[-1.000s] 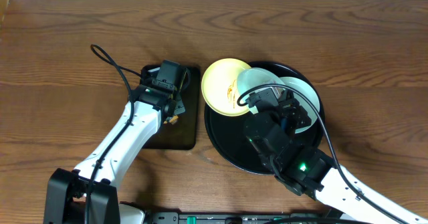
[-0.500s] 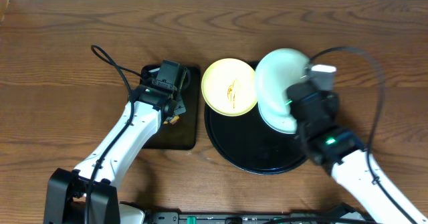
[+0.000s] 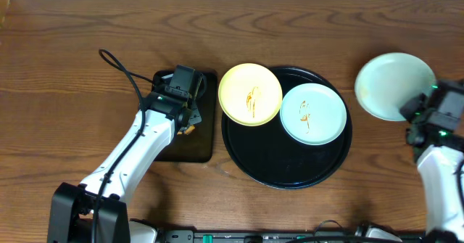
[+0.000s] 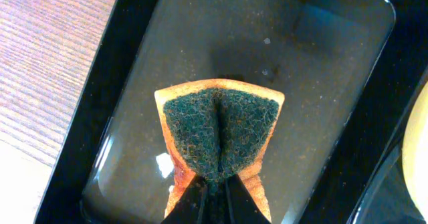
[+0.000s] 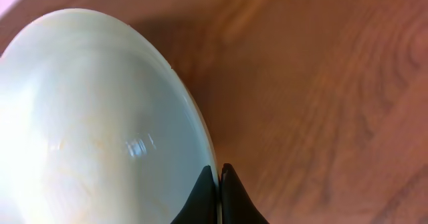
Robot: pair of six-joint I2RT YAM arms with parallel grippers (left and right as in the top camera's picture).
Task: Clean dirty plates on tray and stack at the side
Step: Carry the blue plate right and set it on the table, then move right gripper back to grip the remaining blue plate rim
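The round black tray point(image 3: 261, 163) holds one mint-blue plate point(image 3: 312, 113) with an orange-brown smear. A pale yellow smeared plate point(image 3: 250, 93) rests on the tray's left rim. My right gripper point(image 3: 415, 112) is shut on the rim of the second mint-blue plate point(image 3: 394, 85), held over the bare table right of the tray; in the right wrist view that plate point(image 5: 93, 117) looks clean and the fingers point(image 5: 217, 177) pinch its edge. My left gripper point(image 4: 212, 187) is shut on a folded green-and-orange sponge point(image 4: 221, 127) over the rectangular black tray point(image 3: 192, 145).
The rectangular black tray point(image 4: 314, 70) lies left of the round tray, close to the yellow plate. A black cable point(image 3: 119, 69) arches above the left arm. Bare wood table point(image 3: 406, 33) lies to the right and behind.
My right arm has lifted one mint-blue plate off the round tray and carried it right, over the bare table. The other mint-blue plate is now uncovered. The left arm has not moved.
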